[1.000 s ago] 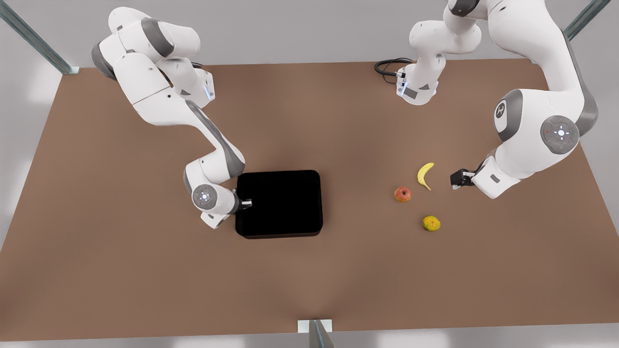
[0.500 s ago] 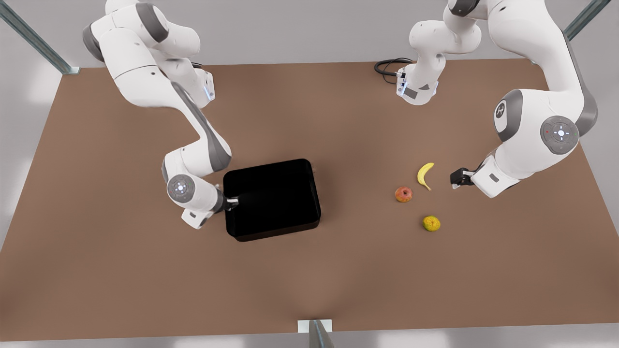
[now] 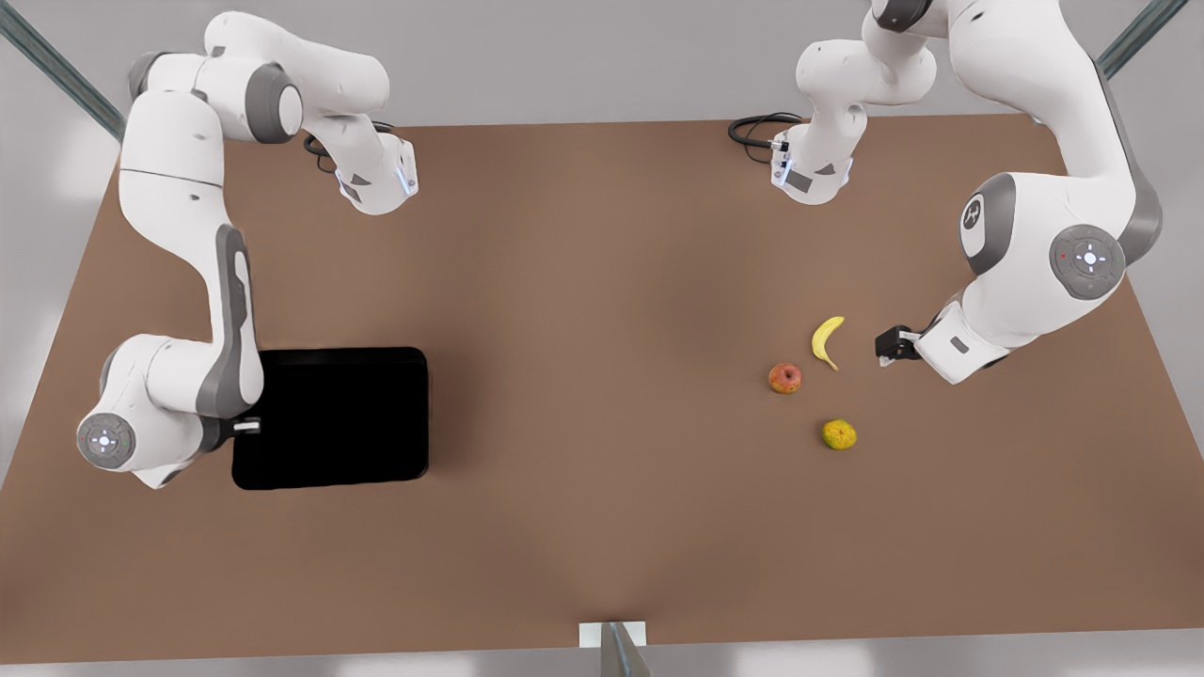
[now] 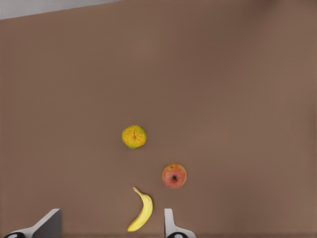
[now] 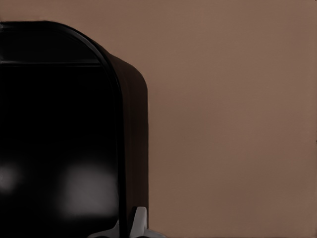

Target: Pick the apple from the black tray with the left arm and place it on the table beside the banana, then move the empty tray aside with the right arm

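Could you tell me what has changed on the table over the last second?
The right gripper, gripping the black tray by its rim, dragged it toward the front view's left. The apple, banana and left gripper stayed put.

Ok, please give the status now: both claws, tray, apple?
Right claw shut on the black tray rim, front view's left. Left claw open, waiting by the banana. Apple on the table beside banana. Nothing blocking.

black tray [image 3: 331, 418] at the front view's left, right hand [image 3: 246, 428] on its rim
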{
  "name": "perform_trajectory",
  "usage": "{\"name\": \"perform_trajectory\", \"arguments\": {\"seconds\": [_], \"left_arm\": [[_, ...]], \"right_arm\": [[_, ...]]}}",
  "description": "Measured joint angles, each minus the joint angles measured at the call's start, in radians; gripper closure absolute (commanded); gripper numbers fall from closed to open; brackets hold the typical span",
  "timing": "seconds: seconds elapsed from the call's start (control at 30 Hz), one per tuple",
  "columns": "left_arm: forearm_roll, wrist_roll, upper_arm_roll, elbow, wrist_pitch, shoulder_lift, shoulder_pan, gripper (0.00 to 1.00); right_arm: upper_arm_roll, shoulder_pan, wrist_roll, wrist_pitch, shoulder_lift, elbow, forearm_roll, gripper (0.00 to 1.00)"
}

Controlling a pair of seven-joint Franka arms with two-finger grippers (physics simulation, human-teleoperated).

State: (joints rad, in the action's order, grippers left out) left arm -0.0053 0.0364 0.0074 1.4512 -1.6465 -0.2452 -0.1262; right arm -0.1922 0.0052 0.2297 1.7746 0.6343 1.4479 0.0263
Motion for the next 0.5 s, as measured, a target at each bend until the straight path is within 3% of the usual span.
{"name": "perform_trajectory", "arguments": {"seconds": [0.03,0.1,0.13,0.3,0.5], "left_arm": [[-0.001,0.001,-0.002,-0.002,0.000,0.000,-0.001,0.00],[0.005,0.001,-0.006,-0.004,-0.004,-0.003,-0.010,0.00],[0.019,0.001,-0.006,-0.005,-0.006,-0.007,-0.026,0.00],[0.055,0.001,-0.006,-0.007,-0.012,-0.013,-0.057,0.00],[0.065,0.000,-0.006,-0.007,-0.015,-0.014,-0.057,0.00]], "right_arm": [[-0.006,-0.003,0.030,0.003,0.022,-0.012,0.000,0.91],[-0.013,-0.004,0.083,0.008,0.040,-0.023,-0.003,0.06],[-0.019,-0.003,0.106,0.011,0.041,-0.030,-0.015,0.00],[-0.004,0.005,0.180,-0.046,-0.071,-0.134,-0.073,0.00],[0.229,0.011,0.140,-0.124,-0.109,-0.289,-0.124,0.00]]}}
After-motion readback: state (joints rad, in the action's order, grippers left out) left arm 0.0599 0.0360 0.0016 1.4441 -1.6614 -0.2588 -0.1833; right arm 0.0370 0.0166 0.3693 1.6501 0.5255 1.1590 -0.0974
